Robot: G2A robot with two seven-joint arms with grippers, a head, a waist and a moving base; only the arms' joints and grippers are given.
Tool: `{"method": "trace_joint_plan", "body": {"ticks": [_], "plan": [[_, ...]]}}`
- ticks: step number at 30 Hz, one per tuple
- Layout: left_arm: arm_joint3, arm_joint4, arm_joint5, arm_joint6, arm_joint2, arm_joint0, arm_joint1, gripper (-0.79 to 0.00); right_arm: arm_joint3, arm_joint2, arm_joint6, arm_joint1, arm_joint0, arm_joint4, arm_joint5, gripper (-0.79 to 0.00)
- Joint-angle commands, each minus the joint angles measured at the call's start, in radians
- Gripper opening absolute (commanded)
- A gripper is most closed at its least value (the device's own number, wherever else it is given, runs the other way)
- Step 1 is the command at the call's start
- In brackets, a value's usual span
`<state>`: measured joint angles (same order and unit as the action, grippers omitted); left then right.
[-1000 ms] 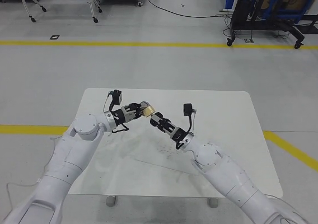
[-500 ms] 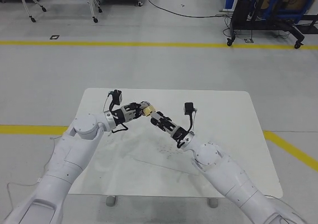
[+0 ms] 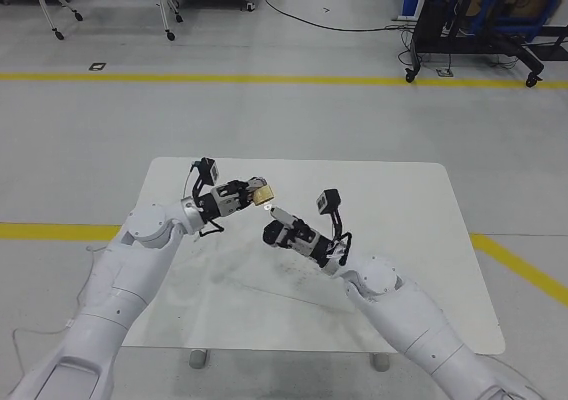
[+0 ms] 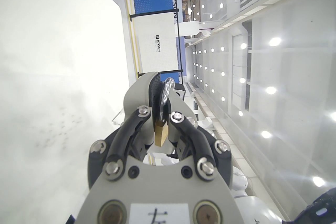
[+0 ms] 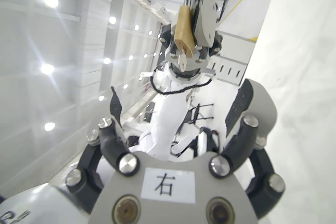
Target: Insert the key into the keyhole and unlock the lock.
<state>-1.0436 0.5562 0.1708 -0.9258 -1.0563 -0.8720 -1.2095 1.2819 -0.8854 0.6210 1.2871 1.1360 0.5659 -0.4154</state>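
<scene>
— Since you have the feeds up, where is the lock right now?

— My left gripper (image 3: 252, 191) is clamped on the lock (image 3: 263, 195) and holds it in the air above the table (image 3: 394, 200), near the far edge and left of its middle. From the left wrist I see the fingers (image 4: 143, 93) pinching the silver shackle (image 4: 166, 89). They hide most of the brass body.

— And the key?

— I see the key (image 5: 182, 60) sitting in the bottom end of the lock, its silver head pointing toward my right gripper (image 5: 181, 96). That gripper has its fingers spread wide apart and empty. It hangs apart from the key, closer to the table's middle.

— What is crowding the approach?

— Looking from the right wrist, I have the left gripper's body directly behind the lock, and a black cable (image 5: 157, 89) loops around that wrist just beyond the key head. Grey scuff marks (image 3: 294, 265) dot the tabletop under both arms. Off the table, a dark wheeled frame (image 3: 474, 45) stands on the floor well beyond the far right corner, and a yellow line (image 3: 264, 77) runs across the floor past the far edge.
</scene>
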Motion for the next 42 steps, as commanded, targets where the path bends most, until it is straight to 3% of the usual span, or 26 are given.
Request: {"method": "trace_joint_plan", "body": {"ticks": [1,6,12,15,25,34,42], "plan": [[0.005,0.006,0.015,-0.024,-0.004,0.002,0.000,-0.785,-0.021,-0.006,0.129,0.000,-0.011,0.098,0.029,-0.496],[0.001,0.005,0.045,-0.047,-0.005,-0.001,-0.002,-0.785,-0.071,-0.005,0.259,0.012,-0.036,0.244,0.089,-0.680],[-0.002,-0.007,0.053,-0.062,-0.005,-0.003,-0.003,-0.785,-0.145,0.001,0.304,0.029,-0.074,0.302,0.106,-0.671],[-0.005,-0.011,0.055,-0.065,-0.006,-0.004,-0.003,-0.785,-0.173,0.002,0.297,0.037,-0.088,0.317,0.108,-0.613],[-0.014,-0.017,0.060,-0.071,-0.015,-0.012,-0.003,-0.785,-0.220,-0.014,0.317,0.052,-0.101,0.343,0.089,-0.622],[-0.019,-0.024,0.061,-0.080,-0.019,-0.015,-0.004,-0.785,-0.243,-0.026,0.308,0.063,-0.102,0.346,0.087,-0.785],[-0.023,-0.043,0.069,-0.085,-0.017,-0.015,-0.005,-0.785,-0.261,-0.028,0.320,0.076,-0.106,0.370,0.104,-0.785]]}}
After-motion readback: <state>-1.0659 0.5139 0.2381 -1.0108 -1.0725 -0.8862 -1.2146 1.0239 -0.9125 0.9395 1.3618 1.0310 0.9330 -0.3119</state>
